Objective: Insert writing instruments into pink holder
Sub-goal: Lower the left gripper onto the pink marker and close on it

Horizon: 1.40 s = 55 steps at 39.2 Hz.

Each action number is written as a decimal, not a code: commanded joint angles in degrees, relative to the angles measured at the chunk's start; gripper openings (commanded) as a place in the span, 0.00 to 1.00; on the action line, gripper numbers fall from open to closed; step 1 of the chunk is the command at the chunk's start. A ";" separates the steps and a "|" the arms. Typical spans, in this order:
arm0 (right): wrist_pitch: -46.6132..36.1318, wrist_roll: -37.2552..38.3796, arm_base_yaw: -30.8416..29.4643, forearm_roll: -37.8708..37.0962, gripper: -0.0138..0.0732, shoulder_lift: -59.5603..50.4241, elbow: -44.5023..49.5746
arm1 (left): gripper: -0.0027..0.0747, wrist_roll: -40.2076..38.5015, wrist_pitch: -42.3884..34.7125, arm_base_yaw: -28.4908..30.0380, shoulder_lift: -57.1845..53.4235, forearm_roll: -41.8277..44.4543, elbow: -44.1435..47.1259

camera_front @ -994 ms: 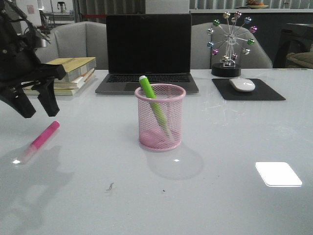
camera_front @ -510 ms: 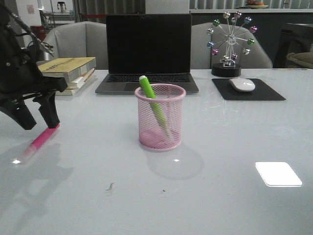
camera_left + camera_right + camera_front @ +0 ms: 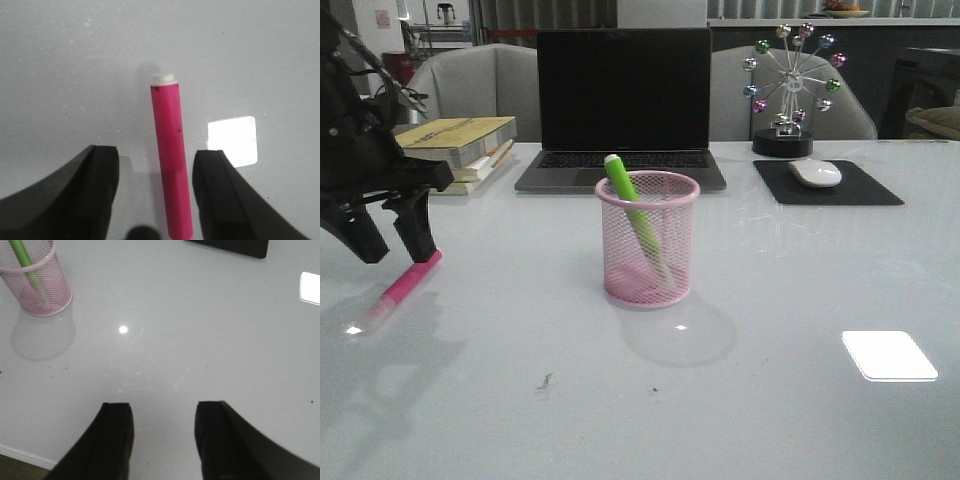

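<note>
The table (image 3: 790,420) spreads wide and bare in front of the cup and off to the right of the left gripper. The left arm (image 3: 350,130) reaches down at the table's left side, its gripper (image 3: 392,240) pointing downward with the jaws spread apart, gripping nothing. The pink marker (image 3: 172,165) lies flat between the two fingers (image 3: 100,175), clear of both, its long axis running away from the wrist with the whitish end farthest out. The pink cup (image 3: 648,240) stands upright well to the right of that gripper; the green marker (image 3: 632,205) leans inside it, top tilted toward the gripper. The right gripper (image 3: 162,437) hangs over bare table with its jaws apart, the cup well off from it.
</note>
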 commanded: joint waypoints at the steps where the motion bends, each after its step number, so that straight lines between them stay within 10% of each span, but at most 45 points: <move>1: -3.06 -0.45 -0.45 0.22 0.64 -0.19 -1.54 | 0.56 -0.18 -1.06 -0.37 -2.82 -0.66 -1.76; 22: -2.36 -0.45 -0.45 0.22 0.64 -0.19 -1.54 | 0.54 -0.18 2.90 -0.37 2.19 -1.56 -1.76; 32: -0.96 -0.45 -0.45 0.22 0.64 -0.19 -1.54 | 0.15 -0.18 2.98 -0.37 2.32 -1.56 -1.76; 55: -0.96 -0.45 -0.45 0.22 0.64 -0.19 -1.54 | 0.16 3.70 -3.91 -5.05 -2.46 -1.56 -4.26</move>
